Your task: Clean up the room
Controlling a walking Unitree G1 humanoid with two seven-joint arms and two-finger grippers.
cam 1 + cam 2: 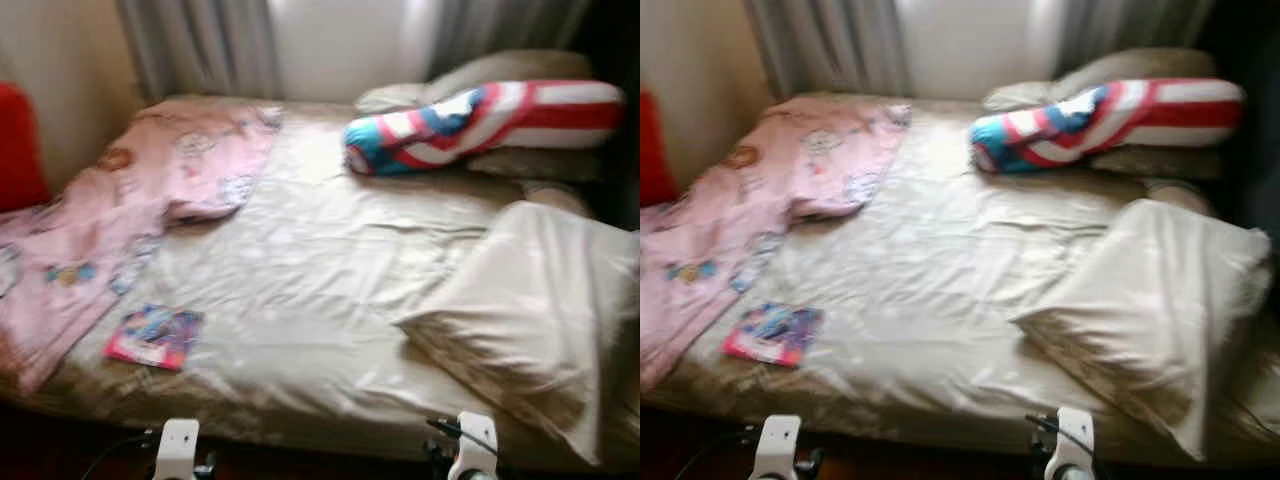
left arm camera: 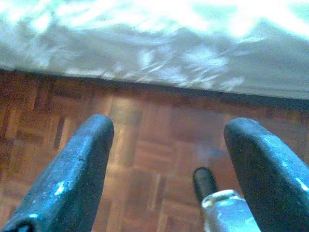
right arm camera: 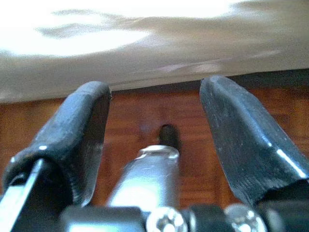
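A bed with a cream sheet lies before me. A pink patterned blanket is spread over its left side. A small colourful book rests near the front left edge. A cream pillow lies on the right, and a red, white and blue bolster sits at the head. My left gripper hangs open over the parquet floor by the bed's edge, holding nothing. My right gripper is also open and hangs low beside the bed. Both wrists peek in at the bottom of the head views.
Grey curtains and a bright window stand behind the bed. A red object sits at the far left by the wall. More beige pillows lie at the head. Wooden parquet floor runs under the bed's edge.
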